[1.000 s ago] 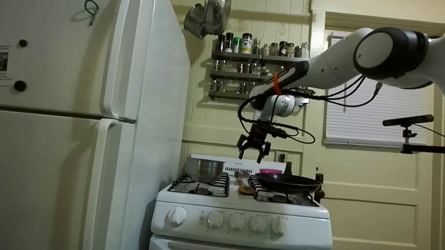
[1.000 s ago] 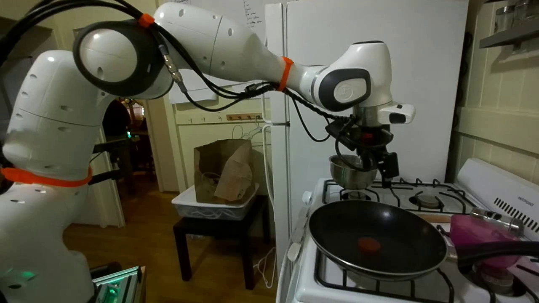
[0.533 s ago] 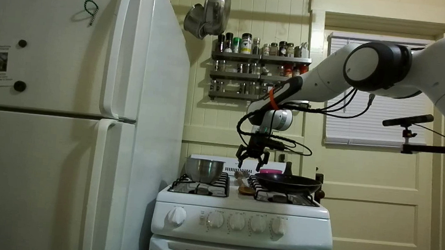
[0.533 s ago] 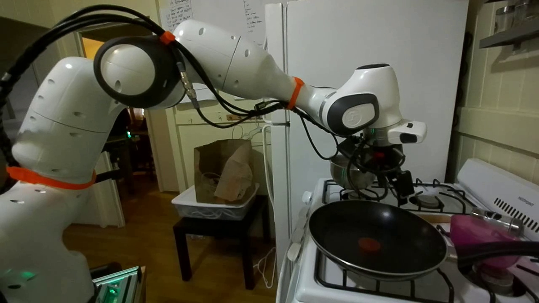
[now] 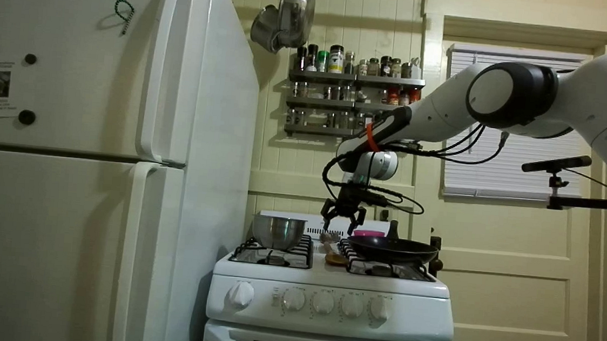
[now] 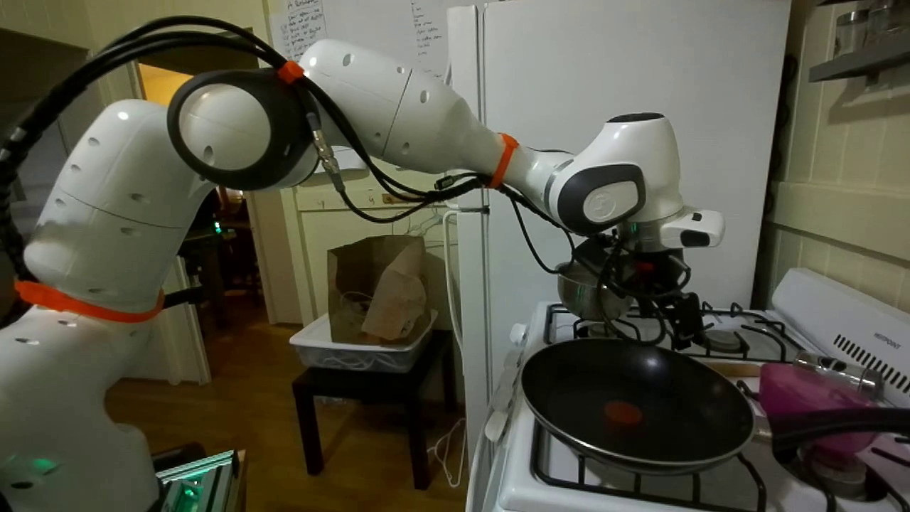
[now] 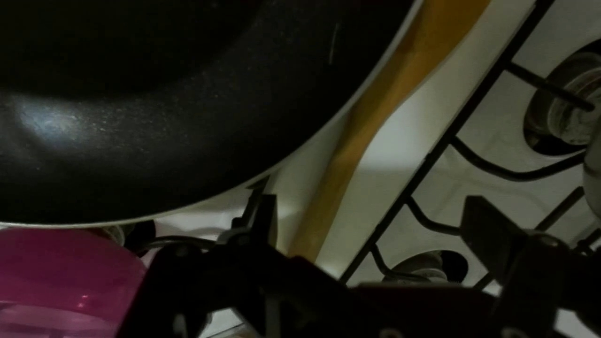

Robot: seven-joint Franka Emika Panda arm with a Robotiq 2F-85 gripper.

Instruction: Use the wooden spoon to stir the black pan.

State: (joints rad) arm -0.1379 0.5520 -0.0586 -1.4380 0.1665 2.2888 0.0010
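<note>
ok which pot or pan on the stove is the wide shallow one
The black pan with the red spot inside; the steel pot is narrower and taller.

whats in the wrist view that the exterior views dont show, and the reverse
Wrist view only: a thin pale streak inside the black pan.

Exterior views only: the fridge and the arm's white links in both, plus a paper bag in an exterior view.

Shared by all: the black pan, the wooden spoon, the pink container and the open gripper.
</note>
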